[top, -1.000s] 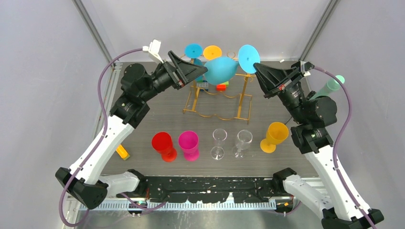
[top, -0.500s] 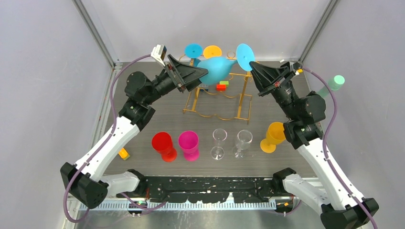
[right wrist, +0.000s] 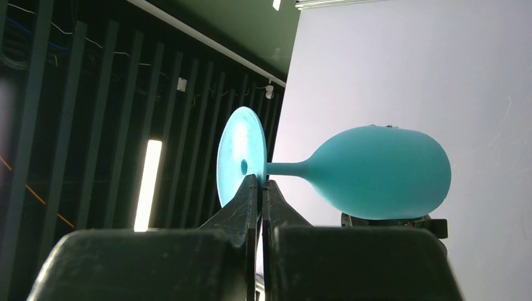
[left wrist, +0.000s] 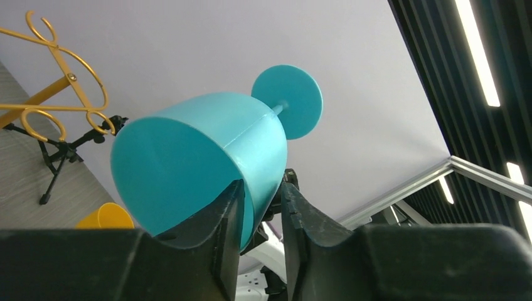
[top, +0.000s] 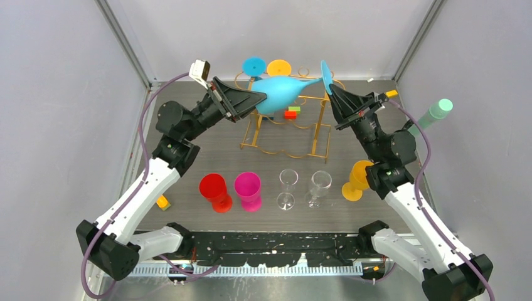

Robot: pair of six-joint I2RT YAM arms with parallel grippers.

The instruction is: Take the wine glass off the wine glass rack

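Note:
A teal wine glass point(top: 279, 93) hangs level in the air above the gold wire wine glass rack point(top: 326, 122), bowl to the left, foot to the right. My left gripper point(top: 262, 98) is closing on the bowl's rim. In the left wrist view one finger sits inside the wine glass point(left wrist: 188, 157) and the other against its outer wall, at the left gripper point(left wrist: 262, 188). My right gripper point(top: 330, 88) is shut on the edge of the round foot. The right wrist view shows the wine glass point(right wrist: 383, 172) and the right gripper point(right wrist: 259, 182) pinching that disc. The rack's curled loops point(left wrist: 63, 69) lie below left.
Blue point(top: 254, 64) and orange point(top: 278, 67) glass feet stick up at the rack's far end. In front stand red point(top: 214, 191), magenta point(top: 248, 190), two clear point(top: 287, 188) and orange point(top: 361, 177) glasses. A green cup point(top: 433, 116) lies right, small blocks point(top: 290, 113) under the rack.
The left gripper is closing from wide open onto the bowl's rim. The glass has turned level, its foot now edge-on. Both arms have shifted slightly.

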